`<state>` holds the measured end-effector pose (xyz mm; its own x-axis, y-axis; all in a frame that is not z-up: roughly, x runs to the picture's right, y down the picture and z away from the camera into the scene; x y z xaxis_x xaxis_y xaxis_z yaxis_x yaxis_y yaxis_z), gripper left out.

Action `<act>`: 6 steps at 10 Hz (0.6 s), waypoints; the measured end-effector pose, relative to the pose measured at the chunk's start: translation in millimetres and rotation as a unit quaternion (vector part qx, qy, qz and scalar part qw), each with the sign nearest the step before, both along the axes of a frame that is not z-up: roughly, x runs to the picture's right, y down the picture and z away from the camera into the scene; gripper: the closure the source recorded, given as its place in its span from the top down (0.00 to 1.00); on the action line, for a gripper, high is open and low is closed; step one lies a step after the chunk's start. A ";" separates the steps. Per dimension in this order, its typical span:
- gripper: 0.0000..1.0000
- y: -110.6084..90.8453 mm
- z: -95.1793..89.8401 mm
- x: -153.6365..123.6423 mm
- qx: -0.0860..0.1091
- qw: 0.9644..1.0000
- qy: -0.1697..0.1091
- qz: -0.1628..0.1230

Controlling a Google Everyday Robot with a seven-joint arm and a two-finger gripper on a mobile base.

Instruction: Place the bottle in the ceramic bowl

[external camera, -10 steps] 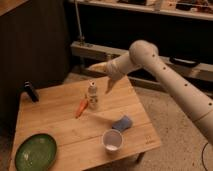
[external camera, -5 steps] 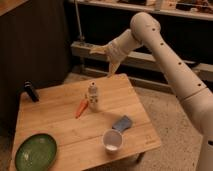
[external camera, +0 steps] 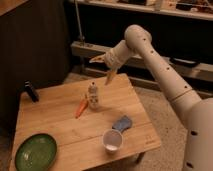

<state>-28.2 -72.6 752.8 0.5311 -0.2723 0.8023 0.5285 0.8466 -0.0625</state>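
The bottle point(external camera: 93, 96), small and pale with a light cap, stands upright near the middle of the wooden table point(external camera: 60, 117). My gripper point(external camera: 102, 68) hangs above it and slightly to the right, apart from it, open, its two fingers spread with nothing between them. The ceramic bowl point(external camera: 36, 151), wide, shallow and glossy green, sits empty at the table's front left corner, well away from the bottle and the gripper.
An orange carrot-like stick point(external camera: 81, 107) lies just left of the bottle. A white cup point(external camera: 112, 140) stands near the front edge, with a blue object point(external camera: 122, 122) behind it. A small black object point(external camera: 31, 91) stands at the table's back left. Dark shelving runs behind.
The gripper rose above the bottle, then came partway back down over it. Its fingers stayed open. The bottle and the other objects have not moved.
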 end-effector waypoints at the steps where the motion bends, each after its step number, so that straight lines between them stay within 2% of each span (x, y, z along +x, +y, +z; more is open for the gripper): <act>1: 0.80 13.9 23.0 -3.7 -0.011 1.000 -0.003 -0.001; 3: 0.80 33.9 57.8 -20.3 -0.030 0.999 -0.011 -0.009; 4: 0.80 40.4 67.8 -24.9 -0.037 0.999 -0.010 -0.013; 6: 0.80 45.5 76.0 -30.0 -0.049 0.999 -0.007 -0.022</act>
<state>-58.1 -27.1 828.8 0.5091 -0.2148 0.8335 0.5662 0.8129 -0.1363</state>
